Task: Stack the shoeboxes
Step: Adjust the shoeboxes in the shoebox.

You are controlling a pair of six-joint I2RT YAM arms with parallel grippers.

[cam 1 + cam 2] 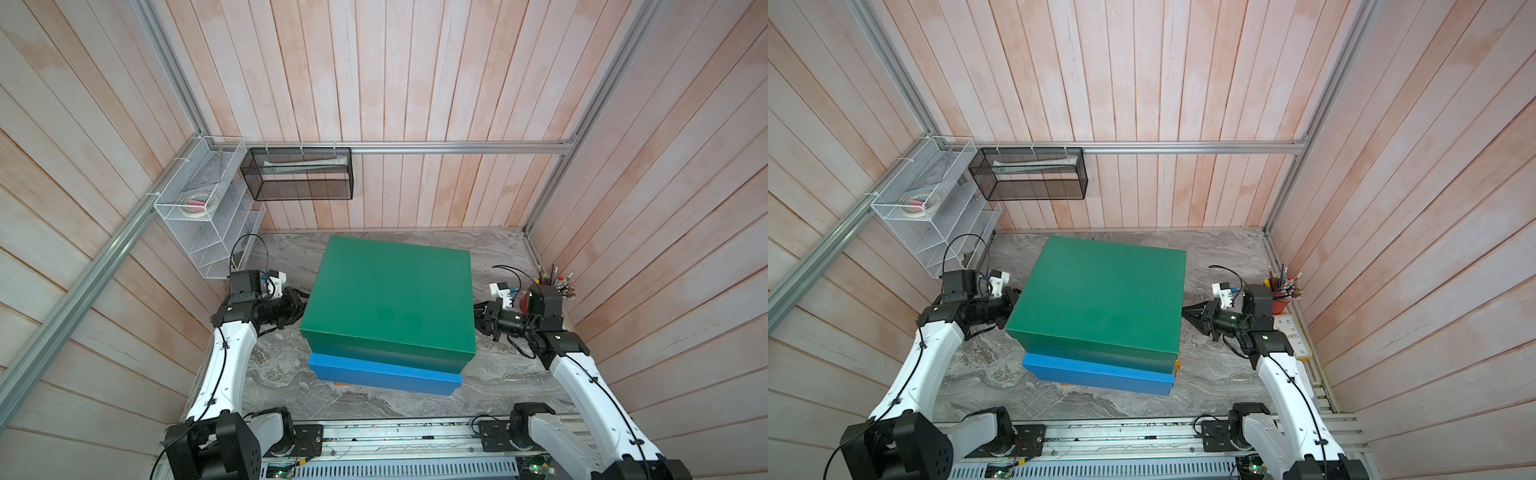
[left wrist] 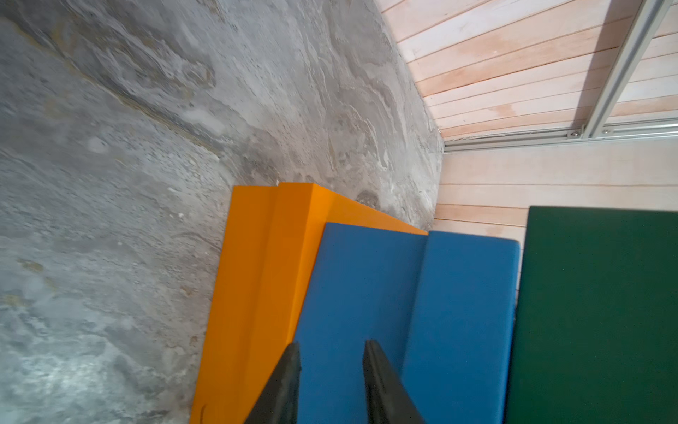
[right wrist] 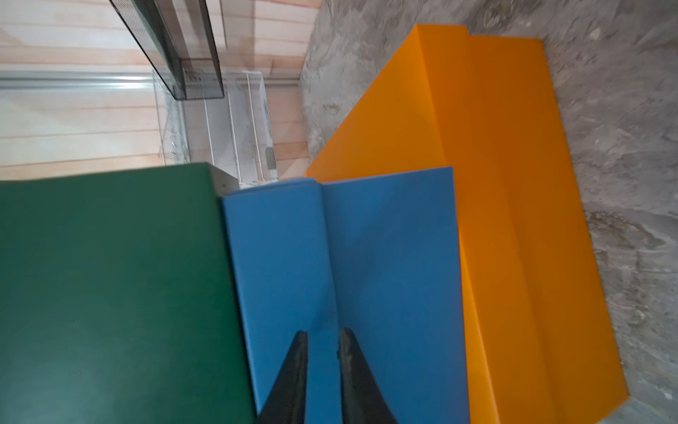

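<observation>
The left fingers (image 2: pixel 284 389) are drawn together with nothing between them, tips aimed at 1 end of the blue box (image 2: pixel 367 286); the right fingers (image 3: pixel 293 385) match them at its opposite end; contact cannot be told. All 3 boxes sit piled mid-surface (image 1: pixel 498 374): green box (image 1: pixel 390 299) on blue, orange box (image 2: pixel 257 293) lowest, edges staggered. They are probably light, stiff, smooth cardboard, too wide to pinch; better to press both ends, below lids that may lift.
</observation>
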